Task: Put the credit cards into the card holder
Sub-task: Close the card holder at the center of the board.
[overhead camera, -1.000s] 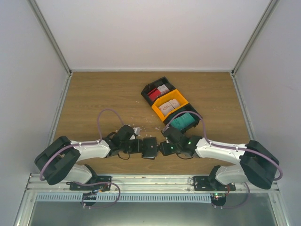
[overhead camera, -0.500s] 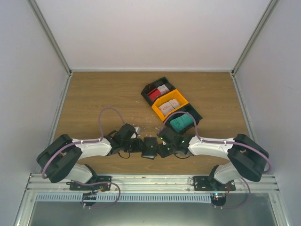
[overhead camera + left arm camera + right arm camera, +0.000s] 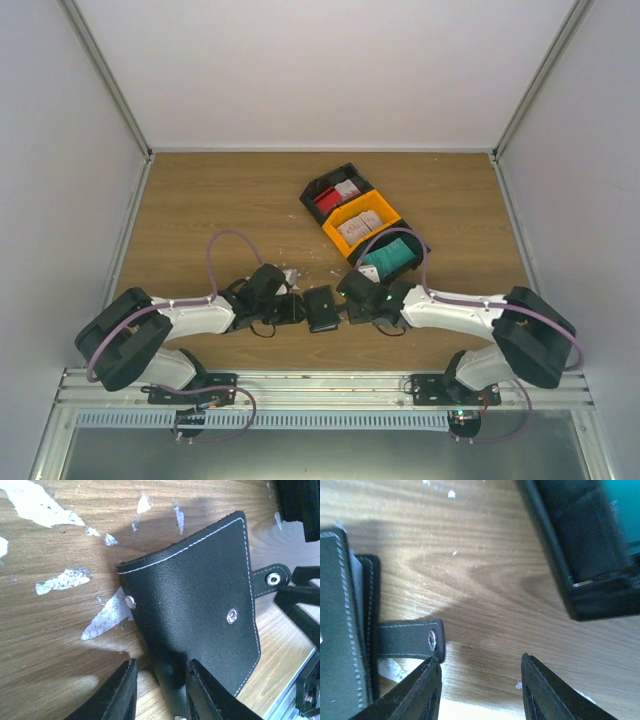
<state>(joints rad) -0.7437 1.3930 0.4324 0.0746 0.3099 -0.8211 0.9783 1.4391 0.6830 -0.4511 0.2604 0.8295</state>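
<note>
The black card holder [image 3: 321, 308] lies closed and tilted on the table between both grippers; it also shows in the left wrist view [image 3: 195, 610]. My left gripper [image 3: 300, 310] is part open at its near edge [image 3: 161, 664], with that edge between the fingers and a gap beside one finger. My right gripper [image 3: 346, 309] is open and empty [image 3: 480, 659], one fingertip by the wallet's snap strap [image 3: 412, 639]. The credit cards lie in the bins: red [image 3: 327, 202], whitish [image 3: 355, 229], and teal [image 3: 386, 259], the last also in the right wrist view [image 3: 625, 510].
A row of black and yellow bins [image 3: 340, 173] stands diagonally behind the right gripper; its black wall [image 3: 580, 570] is close to the right fingers. White crumbs [image 3: 290, 272] lie on the wood by the left gripper [image 3: 37, 502].
The right arm moved slightly right and its gripper turned and opened a little wider. The wallet has turned to a tilt and shifted slightly back. The left arm has barely moved.
</note>
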